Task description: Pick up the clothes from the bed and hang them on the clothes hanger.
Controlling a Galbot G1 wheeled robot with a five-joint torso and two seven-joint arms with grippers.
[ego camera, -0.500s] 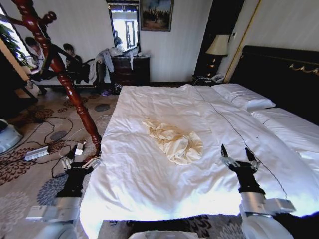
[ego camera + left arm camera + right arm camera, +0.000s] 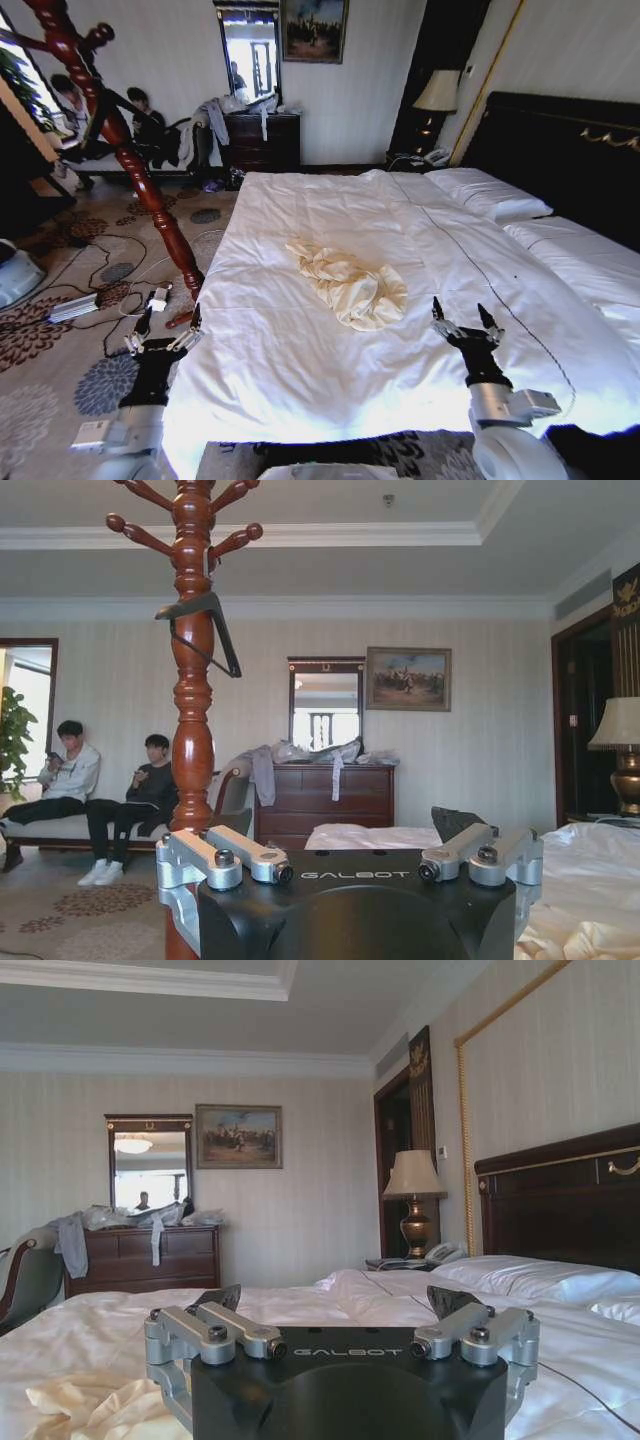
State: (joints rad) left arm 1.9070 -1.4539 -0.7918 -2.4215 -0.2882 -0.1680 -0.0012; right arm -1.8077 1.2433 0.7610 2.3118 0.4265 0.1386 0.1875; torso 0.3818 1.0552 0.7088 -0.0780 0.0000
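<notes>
Both our tools open and empty, clothes lying on the bed

Our right tool (image 2: 466, 318) hovers over the bed (image 2: 300, 370) with fingers spread wide, holding nothing, near the clothes (image 2: 350, 280) on their headboard side. Our left tool (image 2: 163, 330), likewise spread and empty, sits at the bed's opposite edge, beside the foot of the wooden coat stand (image 2: 120, 140). The clothes lie crumpled mid-bed. The clothes hanger (image 2: 205, 625) hangs on the stand.
</notes>
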